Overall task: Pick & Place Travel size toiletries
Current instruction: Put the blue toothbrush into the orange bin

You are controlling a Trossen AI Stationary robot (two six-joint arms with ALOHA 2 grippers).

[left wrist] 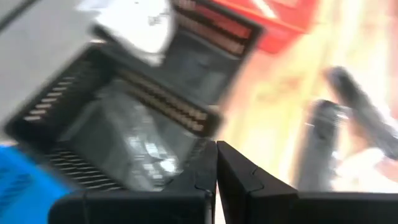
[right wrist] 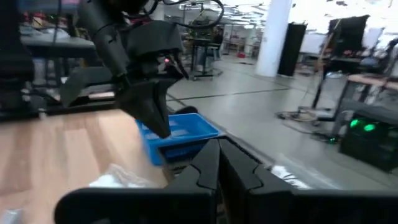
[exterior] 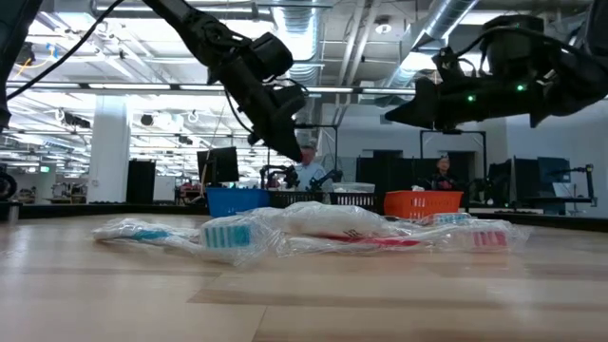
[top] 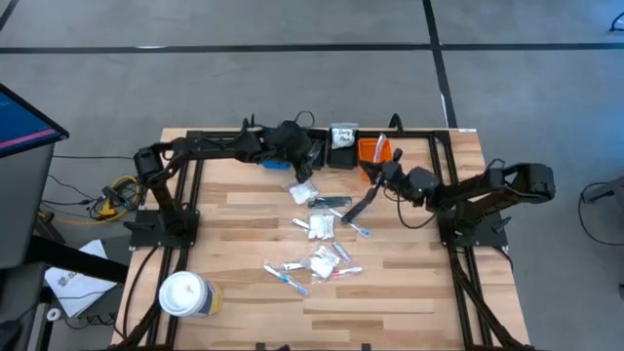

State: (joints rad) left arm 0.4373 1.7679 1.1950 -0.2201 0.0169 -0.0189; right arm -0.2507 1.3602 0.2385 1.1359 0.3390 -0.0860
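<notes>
Left tool [top: 310, 164] clenched, empty, over black bin [top: 341, 156]. Right tool [top: 380, 175] clenched, empty, beside orange bin [top: 373, 149]. Toiletries [top: 322, 227] lay mid-worktop [top: 244, 214], toward you from both tools; left nearer.

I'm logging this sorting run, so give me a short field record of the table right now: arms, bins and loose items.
left gripper: shut, empty, raised by the bins
right gripper: shut, near the orange bin
bins: blue bin, black bin, orange bin along the far edge
toiletries: scattered mid-table, wrapped toothbrushes, sachets
black comb: lying on the table
white tub: near-left corner
</notes>
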